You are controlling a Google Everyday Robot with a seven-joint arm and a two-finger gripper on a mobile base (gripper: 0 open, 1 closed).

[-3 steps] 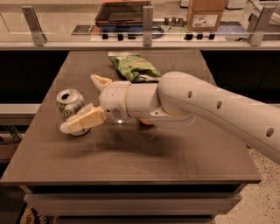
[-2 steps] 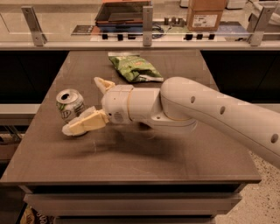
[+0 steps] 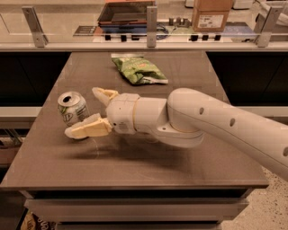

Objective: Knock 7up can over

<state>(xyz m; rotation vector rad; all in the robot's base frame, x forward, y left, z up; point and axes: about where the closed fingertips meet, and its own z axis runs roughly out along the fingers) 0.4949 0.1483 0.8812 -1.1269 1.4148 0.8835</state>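
Observation:
The 7up can (image 3: 72, 108), silver with a green and white label and a pull-tab top, stands upright near the left edge of the brown table (image 3: 189, 157). My gripper (image 3: 87, 112) is open, its cream fingers spread just right of the can. The near finger (image 3: 85, 129) reaches under the can's front right side, and the far finger (image 3: 104, 95) sits behind and to the right of it. The can is partly between the two fingers. The orange is hidden behind my arm.
A green foil snack bag (image 3: 139, 70) lies at the back middle of the table. My white arm (image 3: 216, 123) crosses the right half of the table. A counter with rails (image 3: 151, 20), a dark tray (image 3: 126, 11) and a cardboard box (image 3: 211, 14) runs behind.
My gripper has drawn slightly forward and lower beside the can, with the near finger now by the can's base. The can still stands upright in the same place.

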